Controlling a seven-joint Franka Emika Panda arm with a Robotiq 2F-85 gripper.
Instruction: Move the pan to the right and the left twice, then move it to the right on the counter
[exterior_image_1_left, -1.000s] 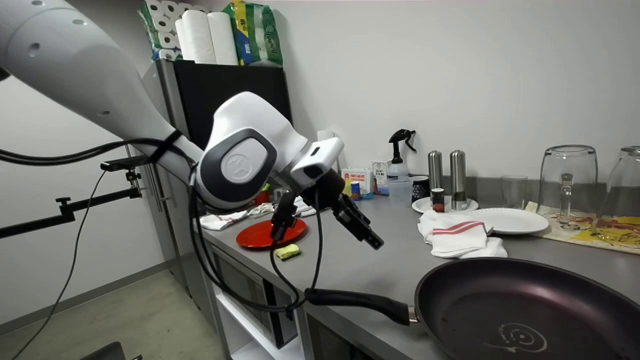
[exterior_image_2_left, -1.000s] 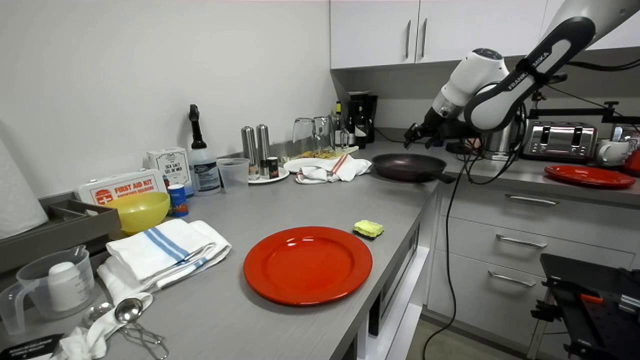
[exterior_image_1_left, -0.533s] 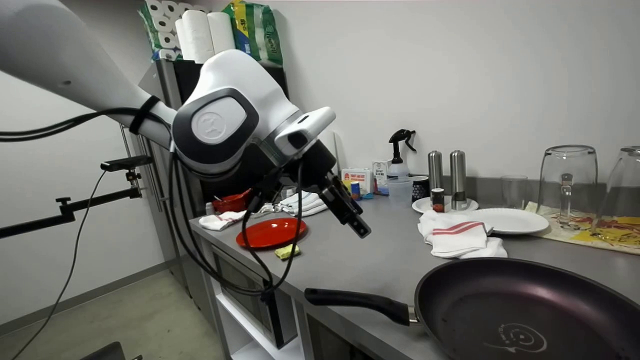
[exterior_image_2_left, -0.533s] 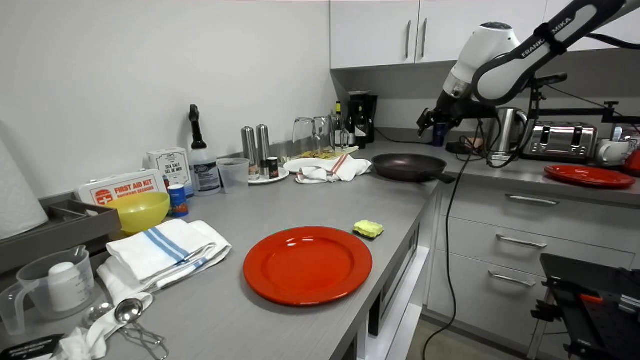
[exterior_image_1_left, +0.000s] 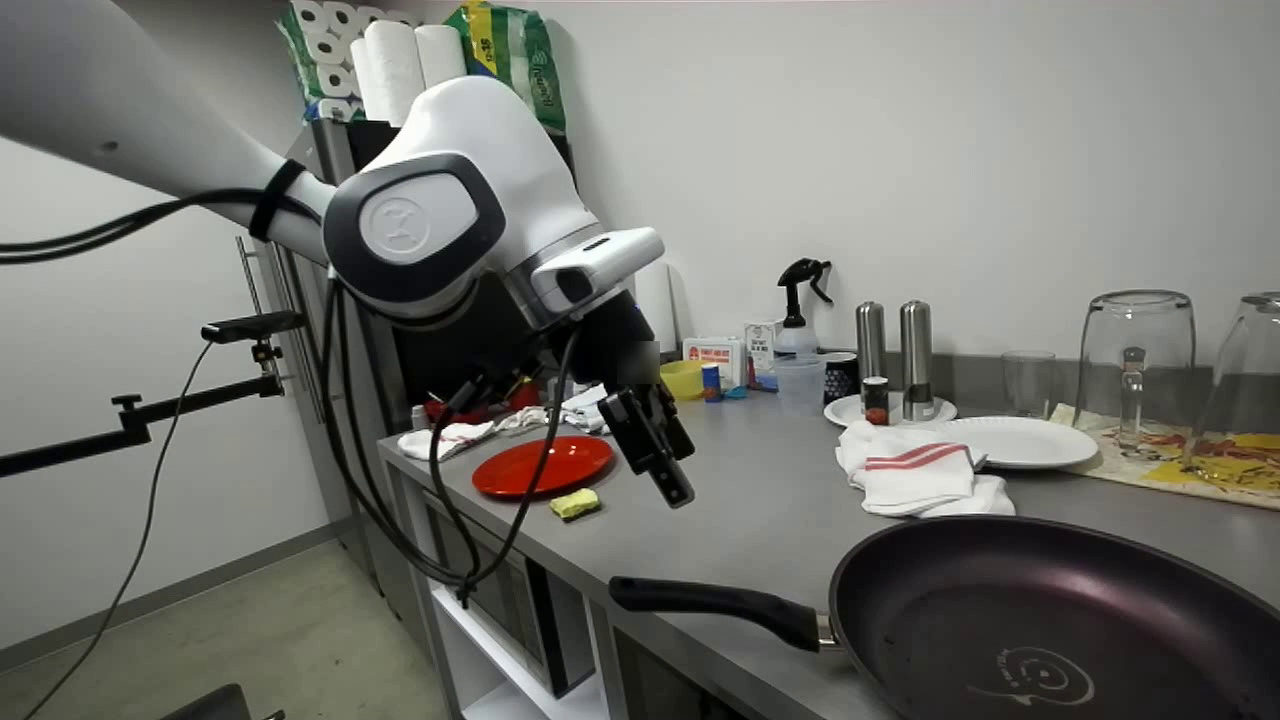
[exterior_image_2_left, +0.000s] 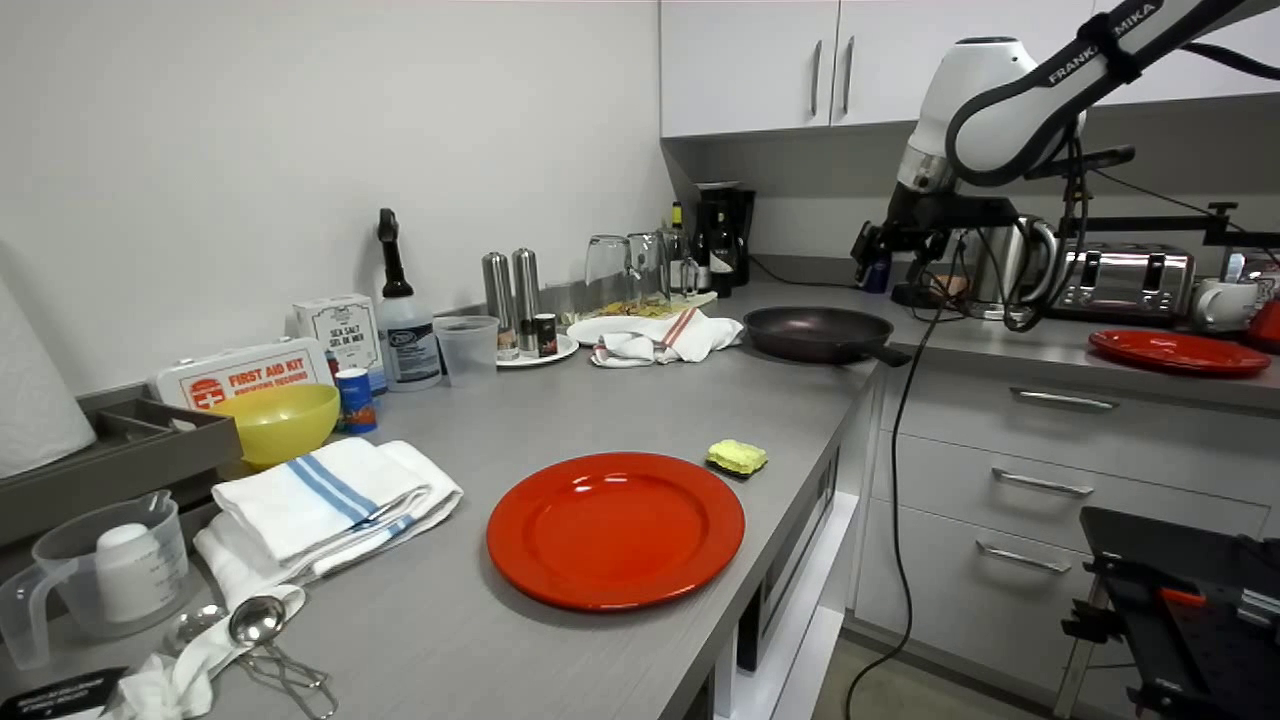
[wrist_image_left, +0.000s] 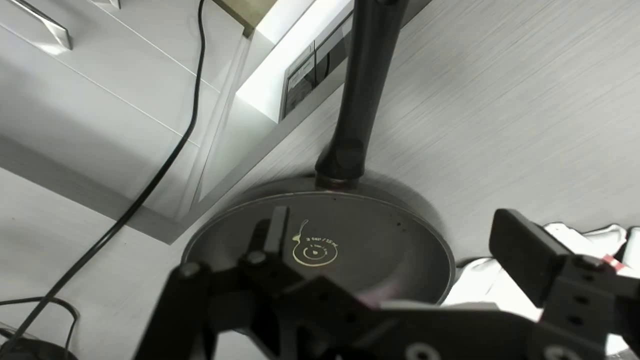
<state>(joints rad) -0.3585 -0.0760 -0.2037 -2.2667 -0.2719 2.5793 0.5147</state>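
Arm (exterior_image_1_left: 430, 200) has swung toward nine o'clock in an exterior view over the last second, its tip now pointing more steeply down, while the pan (exterior_image_1_left: 1050, 620) lies unmoved. Nearest in the wrist view, the end effector (wrist_image_left: 394, 222) is spread wide with nothing held between its fingers. Beyond it, the pan rests on the counter (wrist_image_left: 525, 115), its handle (wrist_image_left: 365, 85) running to twelve o'clock and crossing the line of the counter's edge; fingers and handle stand apart. Past the pan, toward four o'clock, lies a towel (wrist_image_left: 484, 281), just beside it.

No shift seems in hand: this looks like the approach to the handle, though how many moves are done cannot be told. Next, by my reading, the end effector should go toward twelve o'clock and down until its fingers straddle the handle, pinch firmly, then slide the pan level to the right, minding the towel.
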